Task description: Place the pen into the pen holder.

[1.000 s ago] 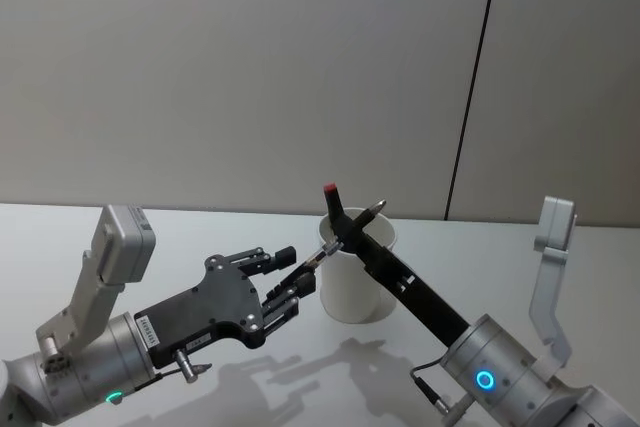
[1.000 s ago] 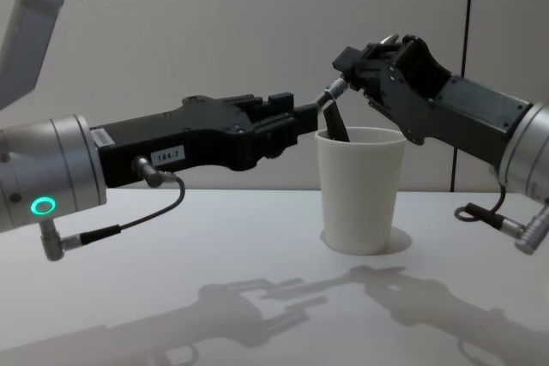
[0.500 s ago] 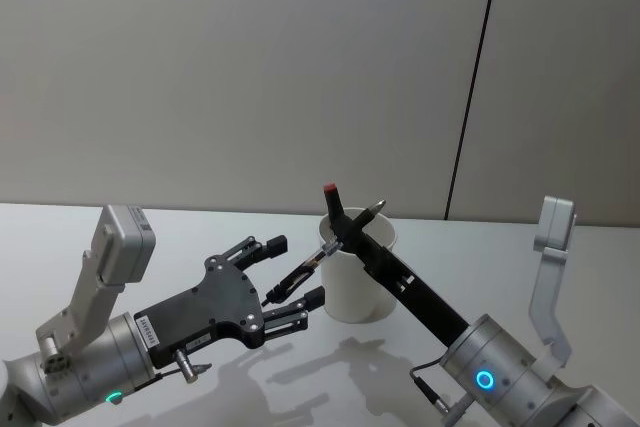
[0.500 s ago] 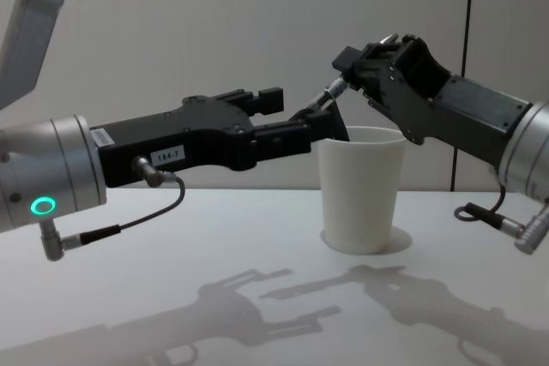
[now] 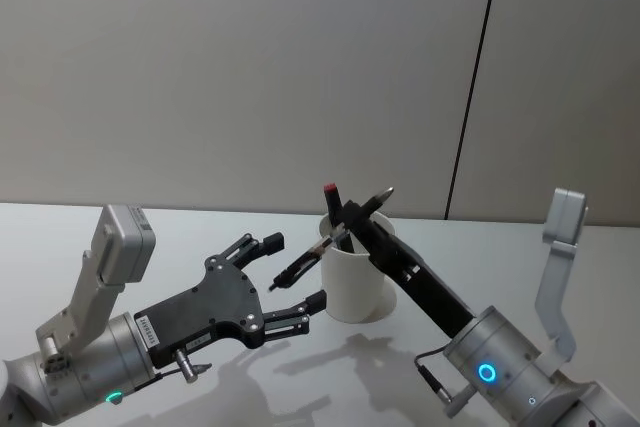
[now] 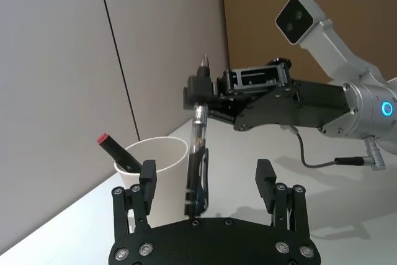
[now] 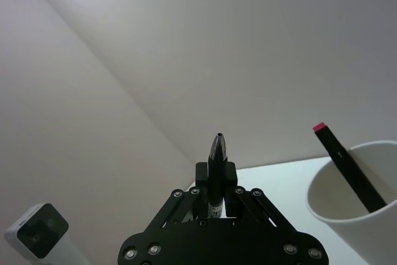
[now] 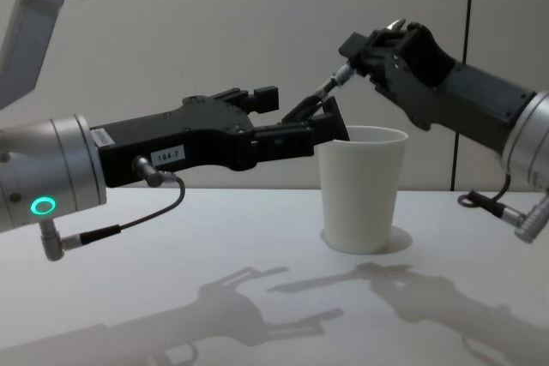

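White tapered paper cup [image 8: 361, 189], rolled rim, upright

The right gripper [image 6: 200, 88] clamps the pen [image 6: 197, 156] at a slant beside the pen holder [image 6: 155, 159]; the left gripper [image 6: 208, 185] gapes beneath.

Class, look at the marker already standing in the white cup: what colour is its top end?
Red, on a black marker in the pen holder; the right wrist view shows it best.

plain grey wall [image 5: 250, 67] with a dark vertical seam [image 5: 472, 82], white table [image 8: 257, 297] below
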Controlling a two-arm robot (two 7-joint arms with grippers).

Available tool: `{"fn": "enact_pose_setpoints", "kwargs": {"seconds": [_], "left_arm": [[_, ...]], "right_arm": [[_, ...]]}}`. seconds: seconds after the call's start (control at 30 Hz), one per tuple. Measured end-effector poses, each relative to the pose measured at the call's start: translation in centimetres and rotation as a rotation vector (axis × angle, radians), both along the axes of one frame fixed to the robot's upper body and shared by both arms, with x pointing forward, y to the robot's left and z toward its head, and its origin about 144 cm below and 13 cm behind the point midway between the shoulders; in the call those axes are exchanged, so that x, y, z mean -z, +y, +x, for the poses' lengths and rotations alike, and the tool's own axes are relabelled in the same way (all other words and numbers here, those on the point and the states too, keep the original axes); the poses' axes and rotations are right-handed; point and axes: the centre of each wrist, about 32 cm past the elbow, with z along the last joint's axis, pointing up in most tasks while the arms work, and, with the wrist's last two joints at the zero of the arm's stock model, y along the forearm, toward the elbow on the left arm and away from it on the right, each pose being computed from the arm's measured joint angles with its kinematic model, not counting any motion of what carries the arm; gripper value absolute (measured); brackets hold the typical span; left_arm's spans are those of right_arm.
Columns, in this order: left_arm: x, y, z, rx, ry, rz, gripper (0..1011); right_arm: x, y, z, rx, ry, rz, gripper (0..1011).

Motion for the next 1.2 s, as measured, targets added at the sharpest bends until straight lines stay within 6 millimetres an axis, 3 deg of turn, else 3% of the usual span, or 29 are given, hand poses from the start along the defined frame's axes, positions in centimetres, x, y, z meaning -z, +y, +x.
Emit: {"fn": "enact_pose_setpoints", "kwargs": {"seconds": [0.57, 1.2], "left_arm": [[0.0, 0.0, 0.0, 0.000, 0.000, 0.000, 1003], [0.0, 0.0, 0.0, 0.000, 0.000, 0.000, 1003]], "right_arm": [[-1.7, -0.3, 0.9, 0.163, -0.133, -0.068, 134], [-3.1, -1.4, 1.7, 0.332, -0.274, -0.263, 134]]}}
